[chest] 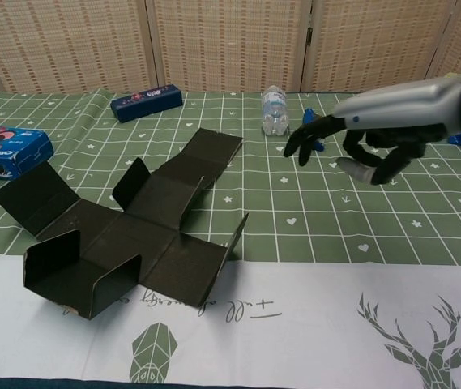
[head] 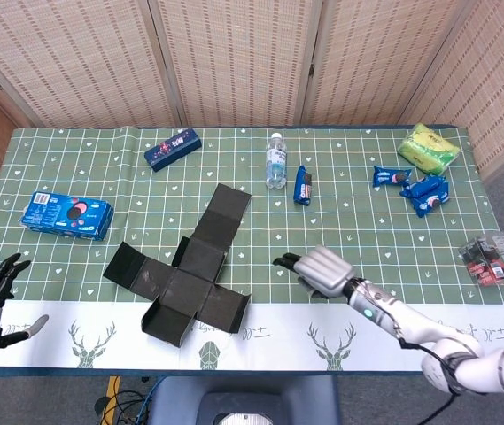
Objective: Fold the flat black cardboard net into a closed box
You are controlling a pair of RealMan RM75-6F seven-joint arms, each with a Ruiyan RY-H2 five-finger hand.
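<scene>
Above the table, right hand (chest: 368, 142) hovers, fingers (chest: 303, 139) spread, empty.

The black cardboard net (chest: 125, 235) lies at lower left on the counter (chest: 360, 324), flaps partly raised. At upper right the right hand (chest: 360, 146) hovers, fingers (chest: 303, 138) spread, empty.

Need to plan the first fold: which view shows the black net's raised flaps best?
Chest view: the net shows side-on, so its upright flaps stand out. The head view shows the net from above, its cross outline clear but flap height flattened.
</scene>
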